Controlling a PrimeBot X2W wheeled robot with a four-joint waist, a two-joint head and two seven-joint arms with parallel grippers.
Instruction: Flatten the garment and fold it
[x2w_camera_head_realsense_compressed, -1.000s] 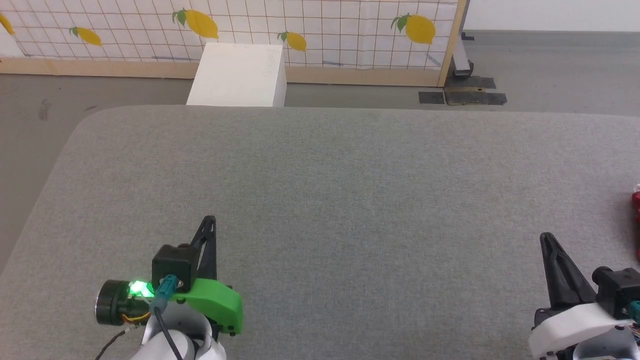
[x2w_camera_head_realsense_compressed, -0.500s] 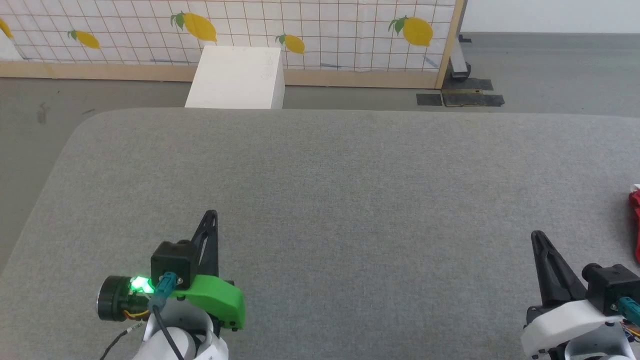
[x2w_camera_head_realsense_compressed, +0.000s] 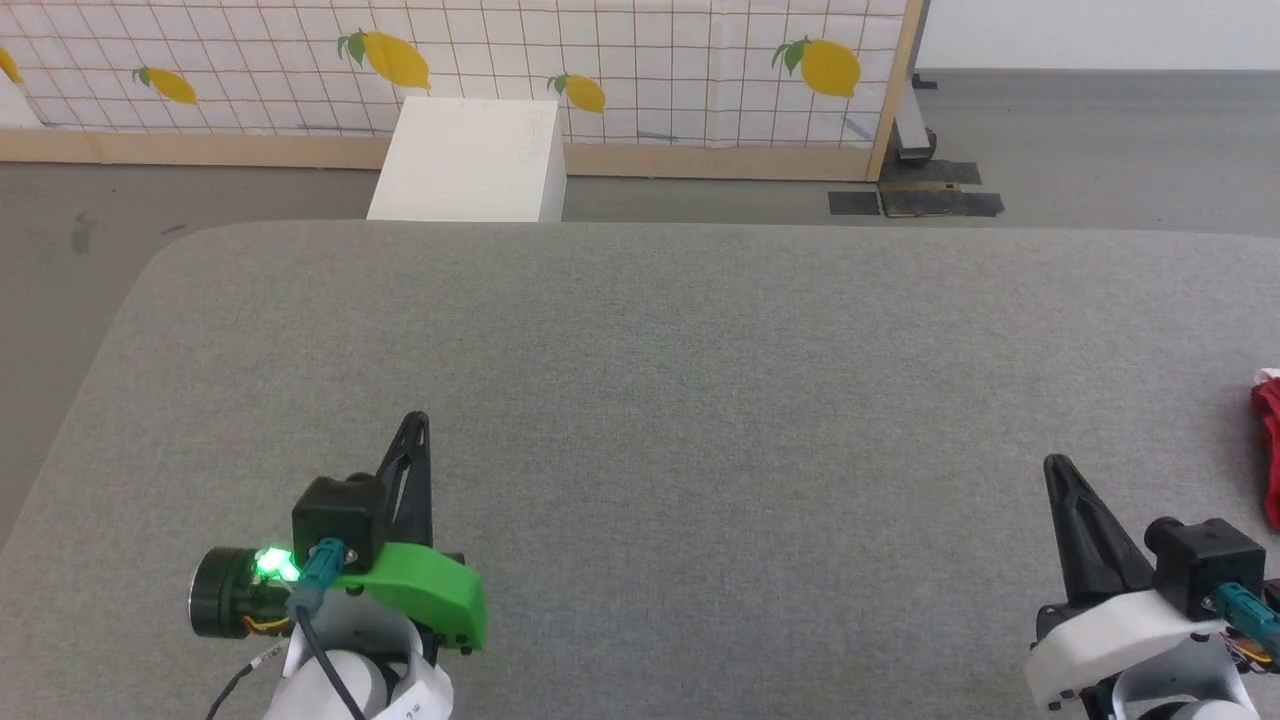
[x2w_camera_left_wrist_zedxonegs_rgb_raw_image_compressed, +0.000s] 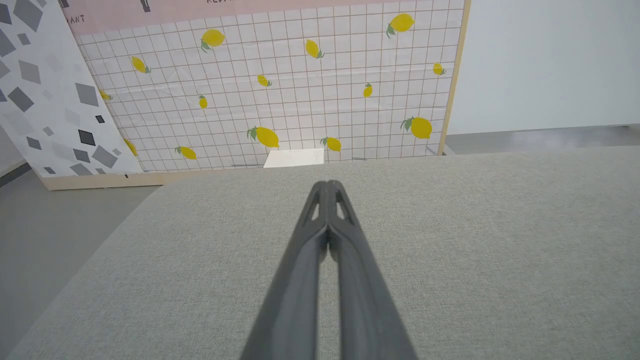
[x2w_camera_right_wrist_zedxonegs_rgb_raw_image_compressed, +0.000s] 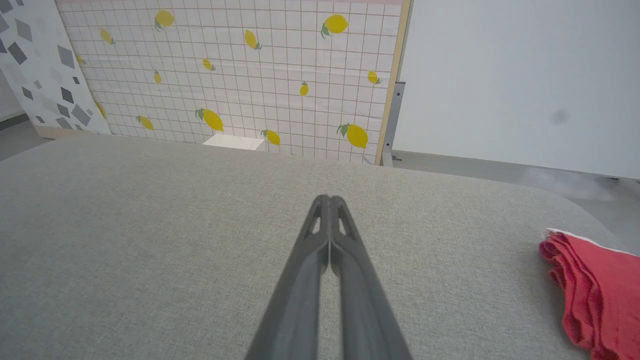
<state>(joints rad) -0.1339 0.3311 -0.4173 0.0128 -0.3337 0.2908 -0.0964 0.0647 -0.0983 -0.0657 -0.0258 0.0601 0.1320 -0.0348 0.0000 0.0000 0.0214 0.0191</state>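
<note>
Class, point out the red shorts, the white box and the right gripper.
Red shorts (x2w_camera_right_wrist_zedxonegs_rgb_raw_image_compressed: 597, 285), right wrist view, bunched cloth.
White box (x2w_camera_head_realsense_compressed: 465, 160), head view, top face.
Right gripper (x2w_camera_head_realsense_compressed: 1056, 468), head view, closed fingertips.

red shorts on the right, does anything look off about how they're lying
Yes. The garment lies bunched in rippled folds near the right edge of the grey surface, not spread flat, and apart from the shut right gripper.

The grey, fabric-covered surface (x2w_camera_head_realsense_compressed: 700, 380) has rounded corners. A red garment (x2w_camera_right_wrist_zedxonegs_rgb_raw_image_compressed: 597, 290) lies bunched on it near its right edge.
</note>
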